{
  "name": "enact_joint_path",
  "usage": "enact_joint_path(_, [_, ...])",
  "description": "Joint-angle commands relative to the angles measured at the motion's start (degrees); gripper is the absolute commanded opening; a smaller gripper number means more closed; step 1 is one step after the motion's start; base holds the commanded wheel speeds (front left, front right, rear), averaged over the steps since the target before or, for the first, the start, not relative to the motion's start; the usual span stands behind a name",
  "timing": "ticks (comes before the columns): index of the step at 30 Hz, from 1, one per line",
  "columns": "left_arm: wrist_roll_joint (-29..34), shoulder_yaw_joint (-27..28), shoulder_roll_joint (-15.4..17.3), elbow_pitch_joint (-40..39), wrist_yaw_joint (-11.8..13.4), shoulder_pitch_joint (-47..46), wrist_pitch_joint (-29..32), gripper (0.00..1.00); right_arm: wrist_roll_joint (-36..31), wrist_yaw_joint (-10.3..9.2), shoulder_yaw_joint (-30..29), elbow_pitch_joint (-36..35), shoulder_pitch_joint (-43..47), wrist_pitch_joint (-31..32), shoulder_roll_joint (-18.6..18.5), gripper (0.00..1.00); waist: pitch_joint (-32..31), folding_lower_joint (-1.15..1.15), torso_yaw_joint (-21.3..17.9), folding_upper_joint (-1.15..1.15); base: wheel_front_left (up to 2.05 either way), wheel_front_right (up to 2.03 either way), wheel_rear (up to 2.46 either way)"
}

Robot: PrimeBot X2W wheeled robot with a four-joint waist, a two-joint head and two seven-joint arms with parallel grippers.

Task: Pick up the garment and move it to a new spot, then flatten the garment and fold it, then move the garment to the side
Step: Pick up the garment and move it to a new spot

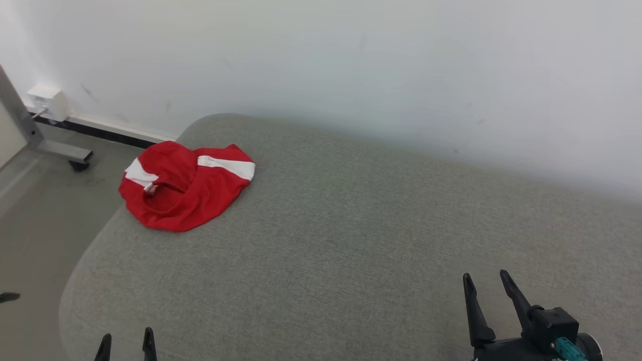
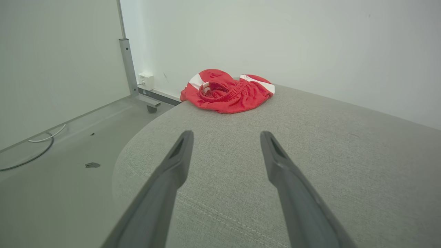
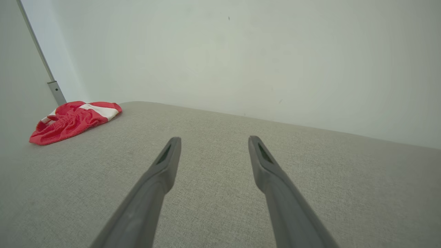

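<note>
Left gripper [image 1: 126,344] is hovering at the near left edge of the grey cushion [image 1: 351,240], fingers spreading wide, gripping nothing. Right gripper [image 1: 485,279] is hovering over the near right part of the cushion, fingers likewise standing wide apart and empty. Bare fabric is lying ahead of both.

Garment [image 1: 185,190], red with white bands, is lying crumpled in a heap at the cushion's far left corner, right at the rounded edge and well apart from both grippers; its elastic waistband is facing up.

Beyond it, the floor [image 1: 40,210] is carrying a metal leg [image 1: 55,148] on a caster. A small white box [image 1: 47,100] is sitting low on the pale wall [image 1: 351,60].
</note>
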Motion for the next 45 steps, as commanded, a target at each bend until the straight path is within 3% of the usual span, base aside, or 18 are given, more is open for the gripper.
enact_joint_path(1, [0.3,0.1,0.0,-0.6,0.2,0.8,0.0,1.0,0.1,-0.13,0.1,-0.1,0.4,-0.2,0.2,1.0,-0.6,0.0,4.2,0.0,0.0,0.0,0.0])
enact_joint_path(19, [-1.1,-1.5,0.0,-4.3,3.3,3.6,0.0,1.0,0.7,-0.13,1.3,0.7,-0.8,-0.2,0.3,1.0,0.0,0.0,5.8,0.0,0.0,0.0,0.0])
enact_joint_path(25, [-3.4,-1.4,0.4,-1.8,3.9,1.9,1.6,1.0,0.4,-0.13,0.9,0.3,0.1,-0.2,0.3,1.0,1.0,0.0,5.8,0.0,0.0,0.0,0.0])
enact_joint_path(35, [-12.3,2.4,2.6,5.8,2.5,-15.4,11.5,1.0,-1.9,-0.13,2.7,-2.9,-3.9,1.4,-2.0,1.0,11.6,0.0,2.1,0.0,0.0,0.0,0.0])
enact_joint_path(45, [-25.8,9.7,6.4,14.9,3.0,-37.9,24.1,1.0,-2.4,-0.13,6.0,-10.9,-10.5,4.6,-4.8,1.0,26.8,0.0,-5.6,0.0,0.0,0.0,0.0])
